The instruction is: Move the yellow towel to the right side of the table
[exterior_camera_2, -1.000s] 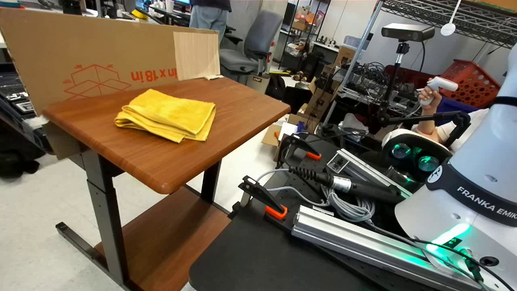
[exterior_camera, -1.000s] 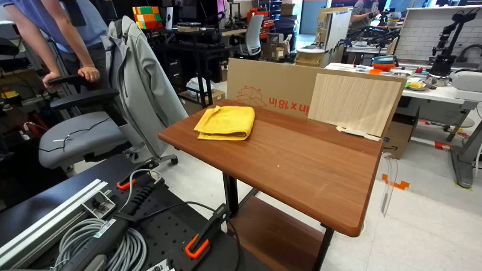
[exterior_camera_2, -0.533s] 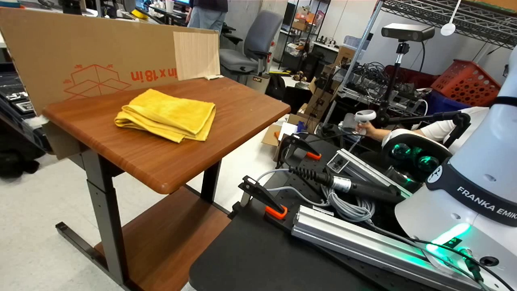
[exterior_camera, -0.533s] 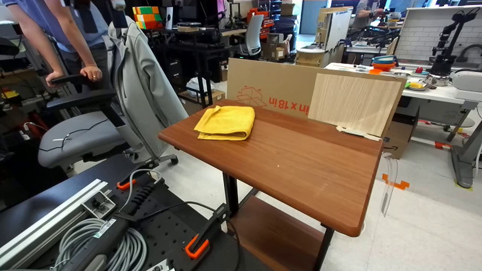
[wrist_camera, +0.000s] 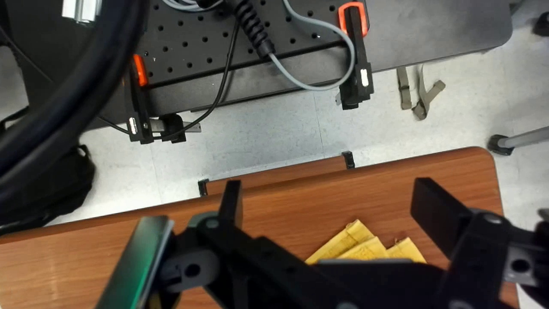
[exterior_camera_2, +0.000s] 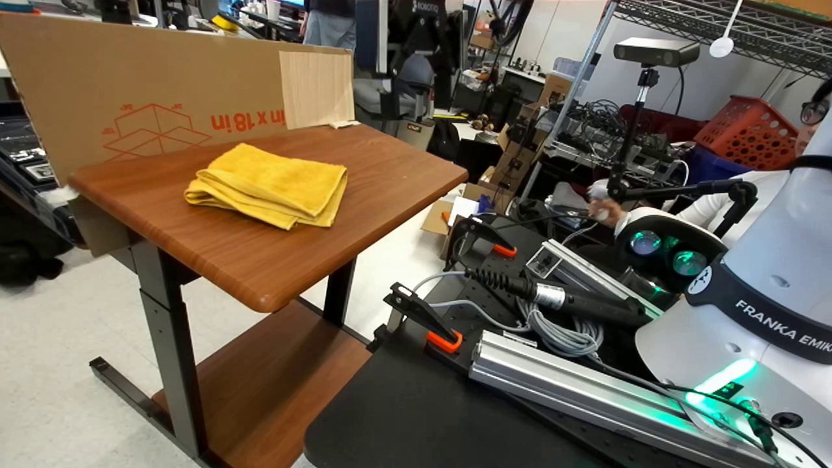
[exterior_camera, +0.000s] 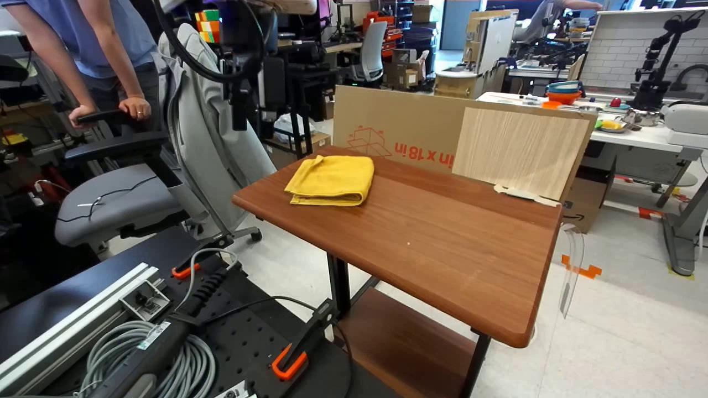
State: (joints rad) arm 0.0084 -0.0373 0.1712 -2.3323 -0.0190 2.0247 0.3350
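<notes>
The yellow towel (exterior_camera: 332, 179) lies folded on the reddish-brown table (exterior_camera: 442, 243), near one end. In an exterior view the towel (exterior_camera_2: 273, 182) lies on the left part of the table (exterior_camera_2: 390, 169). My gripper (exterior_camera: 254, 108) hangs in the air, above and to the left of the towel in that view. It also shows at the top middle of an exterior view (exterior_camera_2: 419, 52). In the wrist view my gripper (wrist_camera: 329, 193) is open with nothing between its fingers. Corners of the towel (wrist_camera: 364, 249) show below, between the fingers; the gripper body hides the rest.
A cardboard sheet (exterior_camera: 398, 124) with a pale wood panel (exterior_camera: 520, 149) stands along the table's far edge. A black bench (exterior_camera_2: 403, 396) with clamps, cables and an aluminium bar (exterior_camera_2: 572, 390) faces the table. A grey chair (exterior_camera: 116, 199) with a jacket is near the table's end.
My gripper has come into both exterior views from above. In an exterior view it has moved right and down toward the table over the last half second. The towel has not moved.
</notes>
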